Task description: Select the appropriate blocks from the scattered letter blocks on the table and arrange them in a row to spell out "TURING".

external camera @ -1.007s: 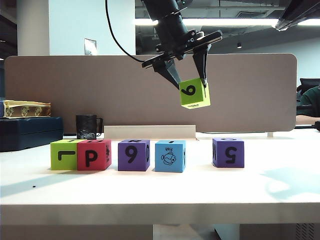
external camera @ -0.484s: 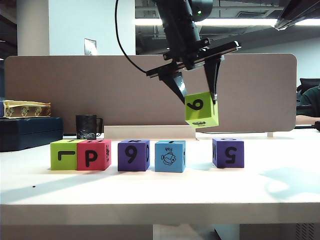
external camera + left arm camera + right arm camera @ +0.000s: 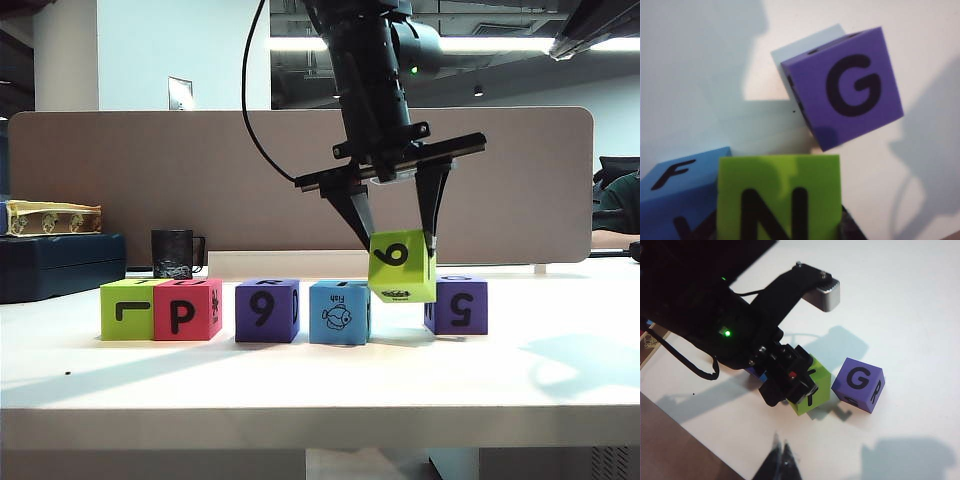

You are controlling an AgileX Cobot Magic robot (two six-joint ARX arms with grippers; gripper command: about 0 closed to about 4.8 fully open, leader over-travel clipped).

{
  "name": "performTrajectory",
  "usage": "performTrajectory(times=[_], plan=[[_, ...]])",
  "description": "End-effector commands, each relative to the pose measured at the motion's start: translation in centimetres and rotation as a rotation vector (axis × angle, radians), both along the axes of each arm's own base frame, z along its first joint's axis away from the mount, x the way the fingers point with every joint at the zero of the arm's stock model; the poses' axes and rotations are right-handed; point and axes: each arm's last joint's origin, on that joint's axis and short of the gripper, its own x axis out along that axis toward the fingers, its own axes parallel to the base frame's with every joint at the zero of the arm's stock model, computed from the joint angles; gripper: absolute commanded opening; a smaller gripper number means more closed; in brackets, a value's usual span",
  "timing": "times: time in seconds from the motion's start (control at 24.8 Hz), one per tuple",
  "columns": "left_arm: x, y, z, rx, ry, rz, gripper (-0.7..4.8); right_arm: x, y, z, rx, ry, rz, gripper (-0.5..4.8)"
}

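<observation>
Lime green block is coming down from high above the bench, now hanging low between light blue fish block and purple block. Left pincer is clamping it by both sides, N face up. Right pincer is hovering above, fingers pressed together, holding nothing. Lime, red-pink and purple blocks are sitting in a row at left.

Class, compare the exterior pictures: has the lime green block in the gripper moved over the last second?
Yes. The left gripper has carried the lime green block down and right, from high against the divider panel to between the blue fish block and purple block.
</observation>
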Motion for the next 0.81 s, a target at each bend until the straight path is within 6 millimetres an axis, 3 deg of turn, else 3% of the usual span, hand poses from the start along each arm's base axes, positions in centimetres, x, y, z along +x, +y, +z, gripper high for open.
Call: performTrajectory(times=[0.04, 0.52, 0.81], plan=[[-0.1, 0.1, 0.4, 0.011, -0.021, -0.004, 2.32, 0.0, 0.0, 0.3, 0.001, -0.024, 0.005, -0.01], [0.2, 0.4, 0.1, 0.104, -0.093, 0.029, 2.32, 0.0, 0.0, 0.3, 0.001, -0.023, 0.005, -0.01], [0.9, -0.5, -1.5, 0.079, -0.106, 0.065, 2.33, 0.0, 0.0, 0.3, 0.001, -0.023, 0.005, -0.01]])
